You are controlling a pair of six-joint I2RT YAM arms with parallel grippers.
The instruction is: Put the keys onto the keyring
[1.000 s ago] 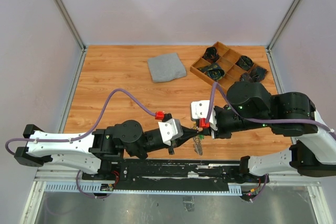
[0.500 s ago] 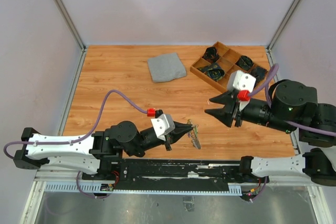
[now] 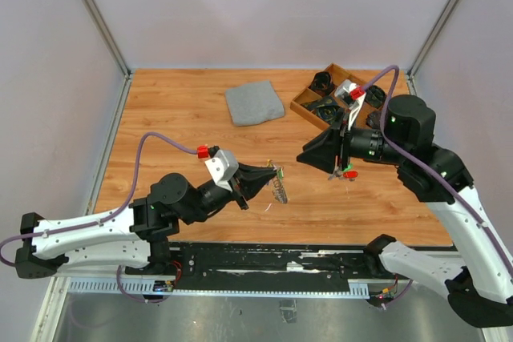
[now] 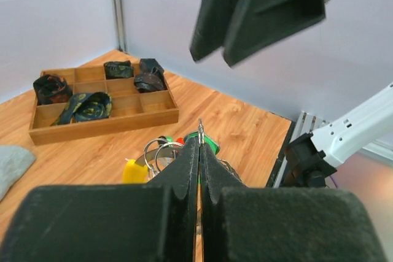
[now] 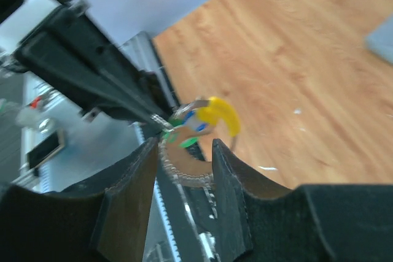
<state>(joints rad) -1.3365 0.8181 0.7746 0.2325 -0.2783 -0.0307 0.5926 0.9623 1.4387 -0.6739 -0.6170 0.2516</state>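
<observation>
Top external view: the left tool [image 3: 260,175] hangs over the bench [image 3: 176,118] near its middle. Its jaws are pinched right together on the keyring [image 3: 278,187], which dangles off the tips, clear of the wood. From the left wrist camera I can see a yellow key [image 4: 130,170] and a green key [image 4: 210,146] bunched at the ring, so some keys look to be threaded on already.

The right tool [image 3: 317,154] is raised at the ring's 3 o'clock, apart from it, with its jaws standing well apart and nothing in them. Its own camera looks between the fingers [image 5: 132,191] straight at the ring.

On the bench under the right arm, at roughly 4 o'clock, lie small red and green bits [image 3: 347,174]. They may be loose keys, though they are too small to say for sure. The wooden tray [image 3: 303,108] sits at 1 o'clock and the grey cloth [image 3: 254,103] at 12, both well away.

I'd judge this as the gap between one key and the next. The left tool presents the ring while the right is free to fetch. The next move needs the right tool to drop onto a loose key, nip it by the head, and bring its hole to the ring's split, with the left holding steady.
</observation>
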